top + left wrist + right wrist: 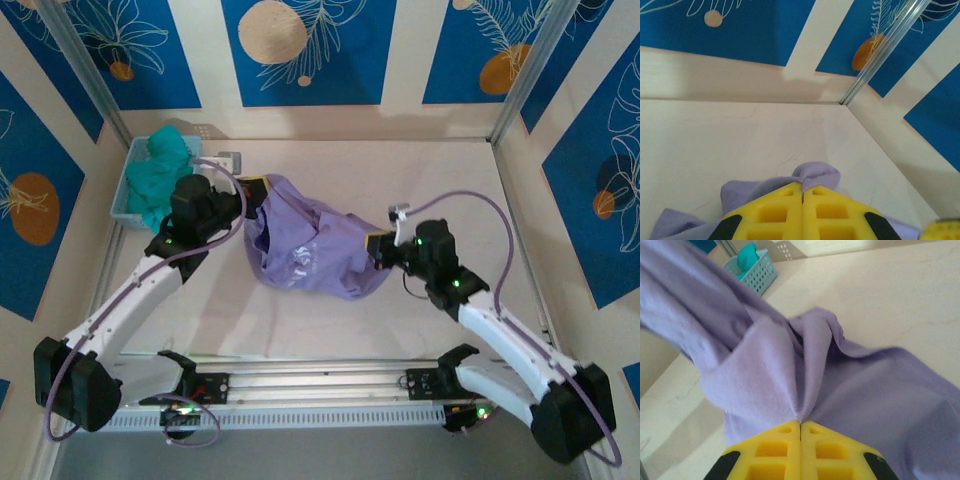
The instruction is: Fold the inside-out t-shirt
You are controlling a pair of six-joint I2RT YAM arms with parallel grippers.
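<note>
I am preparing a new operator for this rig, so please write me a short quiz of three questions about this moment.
1. True or false: the left gripper and the right gripper are both shut on the light purple cloth t-shirt.
2. Where does the teal-green cloth garment lie? A) in the light blue perforated plastic basket; B) under the purple t-shirt; C) in the right gripper.
3. Fill in: between the two grippers, the t-shirt is ____ on the pale table, not spread flat.
Key: 1 true; 2 A; 3 crumpled.
</note>
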